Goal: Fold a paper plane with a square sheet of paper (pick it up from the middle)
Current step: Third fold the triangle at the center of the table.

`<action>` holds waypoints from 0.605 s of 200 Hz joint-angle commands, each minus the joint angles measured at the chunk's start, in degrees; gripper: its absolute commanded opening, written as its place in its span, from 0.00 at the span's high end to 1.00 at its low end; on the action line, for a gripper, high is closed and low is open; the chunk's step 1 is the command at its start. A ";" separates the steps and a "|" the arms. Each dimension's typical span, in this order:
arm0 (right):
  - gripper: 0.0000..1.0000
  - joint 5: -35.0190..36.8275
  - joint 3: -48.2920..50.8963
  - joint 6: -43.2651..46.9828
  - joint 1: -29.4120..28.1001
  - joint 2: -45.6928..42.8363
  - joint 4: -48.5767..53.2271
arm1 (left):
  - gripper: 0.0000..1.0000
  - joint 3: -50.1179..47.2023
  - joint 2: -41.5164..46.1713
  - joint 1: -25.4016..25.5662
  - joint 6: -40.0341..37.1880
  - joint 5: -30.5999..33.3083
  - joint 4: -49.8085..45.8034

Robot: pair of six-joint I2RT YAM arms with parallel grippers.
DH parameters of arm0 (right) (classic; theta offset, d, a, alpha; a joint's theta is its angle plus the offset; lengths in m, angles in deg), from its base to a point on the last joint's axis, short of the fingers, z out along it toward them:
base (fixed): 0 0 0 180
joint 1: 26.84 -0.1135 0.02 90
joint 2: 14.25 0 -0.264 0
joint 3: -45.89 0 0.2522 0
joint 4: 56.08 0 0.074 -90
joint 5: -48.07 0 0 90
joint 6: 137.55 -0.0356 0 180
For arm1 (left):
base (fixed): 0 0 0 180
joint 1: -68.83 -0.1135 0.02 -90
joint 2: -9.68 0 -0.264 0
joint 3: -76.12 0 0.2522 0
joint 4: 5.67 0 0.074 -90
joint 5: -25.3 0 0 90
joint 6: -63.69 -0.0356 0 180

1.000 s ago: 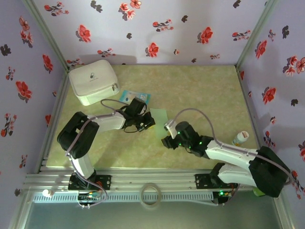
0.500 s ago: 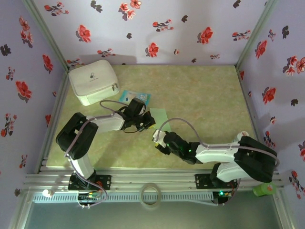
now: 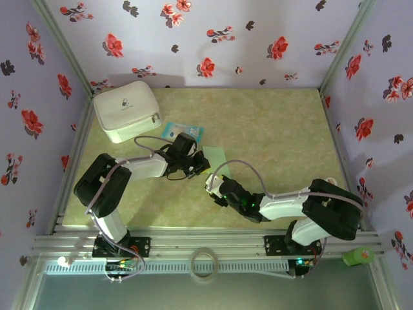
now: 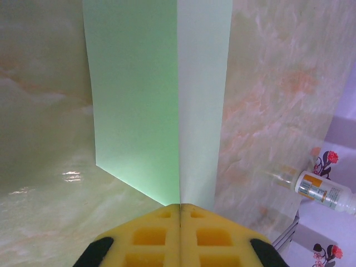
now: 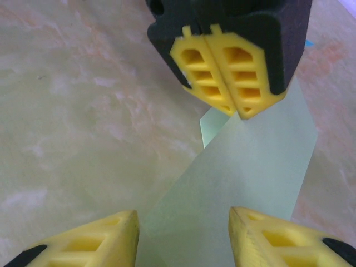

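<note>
From above, the square sheet of paper (image 3: 217,155) is partly covered by the left tool (image 3: 204,166) — a large pale green part still shows. On the left wrist camera its far edge runs off the top, and a small bottle (image 4: 317,190) is clipped at the right edge, its label too blurred to read. On the right wrist camera, the fingers of the right tool (image 5: 183,236) are cut off at the bottom edge.
</note>
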 commanded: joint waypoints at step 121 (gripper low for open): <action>0.81 -0.54 1.82 -5.90 -0.42 0.06 -5.23 | 0.99 -0.82 1.32 -0.57 -0.06 -1.25 0.55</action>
